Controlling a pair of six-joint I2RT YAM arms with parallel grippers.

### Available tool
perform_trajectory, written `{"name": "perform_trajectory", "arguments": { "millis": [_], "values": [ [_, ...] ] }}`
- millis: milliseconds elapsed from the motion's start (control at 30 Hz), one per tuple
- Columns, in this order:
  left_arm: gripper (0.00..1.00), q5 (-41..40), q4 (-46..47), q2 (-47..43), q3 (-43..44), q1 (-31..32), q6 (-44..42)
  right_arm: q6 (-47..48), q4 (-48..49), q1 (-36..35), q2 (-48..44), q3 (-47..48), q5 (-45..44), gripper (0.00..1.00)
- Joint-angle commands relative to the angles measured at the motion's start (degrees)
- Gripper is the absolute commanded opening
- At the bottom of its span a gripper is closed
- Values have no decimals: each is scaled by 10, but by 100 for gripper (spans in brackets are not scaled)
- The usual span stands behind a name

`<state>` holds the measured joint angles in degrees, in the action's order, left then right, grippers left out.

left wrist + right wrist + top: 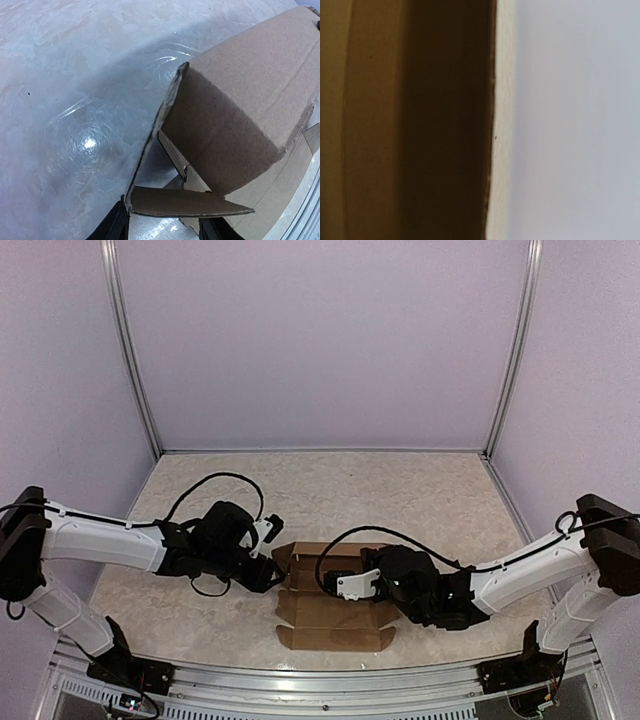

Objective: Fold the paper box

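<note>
The paper box point(335, 610) is a brown, partly folded cardboard piece lying at the middle near edge of the table, with flaps spread toward the front. My left gripper point(270, 572) is at its left end. In the left wrist view the box point(250, 100) fills the right side, and a side flap point(185, 202) lies across the gap between my open left gripper's point(165, 234) dark fingers point(112, 227). My right gripper point(358, 585) rests on top of the box from the right. Its wrist view shows cardboard point(395, 120) very close on the left and a blank pale surface on the right; its fingers are hidden.
The table point(420, 500) is pale marbled stone, walled by lilac panels with metal posts point(505, 350) at the back corners. A metal rail point(330, 685) runs along the near edge between the arm bases. Black cables point(215, 480) loop above both wrists.
</note>
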<state>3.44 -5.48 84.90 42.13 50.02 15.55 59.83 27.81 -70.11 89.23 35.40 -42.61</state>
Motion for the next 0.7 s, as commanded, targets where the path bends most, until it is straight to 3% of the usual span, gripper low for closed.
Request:
{"name": "perform_trajectory", "arguments": {
  "millis": [0,67,200,433,667],
  "values": [
    [45,-18,4,-22,-18,6,-4,10,21,-15,9,-13,-18,0],
    [45,-23,-1,-30,-23,9,-1,10,25,-17,9,-15,-21,0],
    [33,-50,-12,-51,-37,14,11,12,31,-19,12,-17,-23,0],
    [21,-119,-32,-74,-48,14,27,17,48,-27,20,-21,-28,0],
    [9,-199,-63,-33,3,7,30,12,60,-39,28,-22,-33,0]
  ]
}}
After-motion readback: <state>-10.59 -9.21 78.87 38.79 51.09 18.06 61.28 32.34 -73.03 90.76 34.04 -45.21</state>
